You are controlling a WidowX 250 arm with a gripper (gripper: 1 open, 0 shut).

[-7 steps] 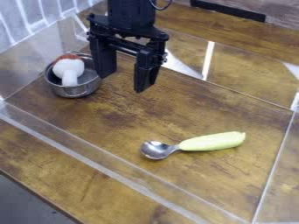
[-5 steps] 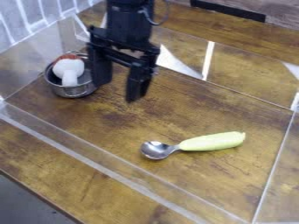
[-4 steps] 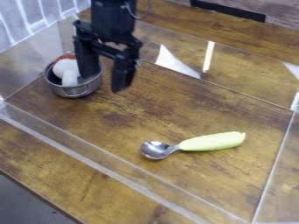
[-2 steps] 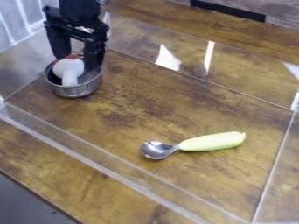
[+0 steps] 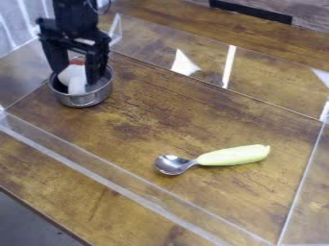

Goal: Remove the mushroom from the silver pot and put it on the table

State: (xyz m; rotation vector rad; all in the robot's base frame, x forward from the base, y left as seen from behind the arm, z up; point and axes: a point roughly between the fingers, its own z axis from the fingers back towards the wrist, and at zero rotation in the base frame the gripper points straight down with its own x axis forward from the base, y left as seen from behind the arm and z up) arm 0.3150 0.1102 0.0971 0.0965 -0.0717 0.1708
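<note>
1. Camera view: the claw [image 5: 72, 73] was seen spread wide, straddling the mushroom [image 5: 77, 80] inside the silver pot [image 5: 80, 91].
2. Reaching was judged underway; lowering and clenching around the stem were called for next, then transfer to the tabletop [image 5: 193, 120].

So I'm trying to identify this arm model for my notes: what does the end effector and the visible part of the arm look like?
The end effector is all matte black: a blocky body carrying two long, flat, straight fingers set parallel. A black boxy wrist section rises above it and is cut off by the top of the picture. I can make out a thin black cable looping at the top of the arm, but no markings or logos at this size.
</note>
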